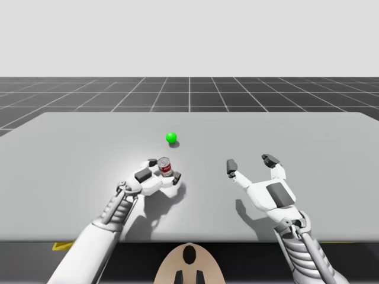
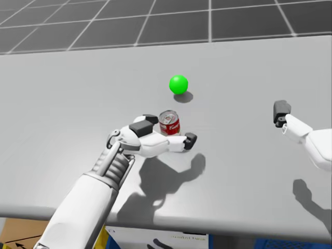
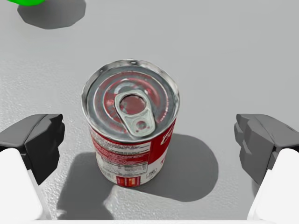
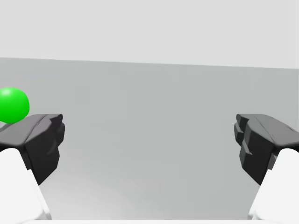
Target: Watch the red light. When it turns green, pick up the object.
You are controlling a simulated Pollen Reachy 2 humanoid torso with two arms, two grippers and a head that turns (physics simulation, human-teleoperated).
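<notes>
The light (image 1: 172,138) is glowing green, so the go signal is showing! The red can (image 3: 131,135) is standing upright on the table (image 1: 71,148), near the light, and the robot's left gripper (image 2: 167,132) is straddling it, fingers spread wide, neither pad touching the can. The right gripper (image 1: 251,163) is hovering open, well off to the side. Nothing is being gripped yet, so squeezing and lifting are looking like the remaining steps.

Saw only a cropped sliver of the small green sphere light (image 3: 27,2) in the left wrist view; in the right wrist view, partly hidden behind a dark fingertip (image 4: 42,137) of the right gripper (image 4: 149,144).
</notes>
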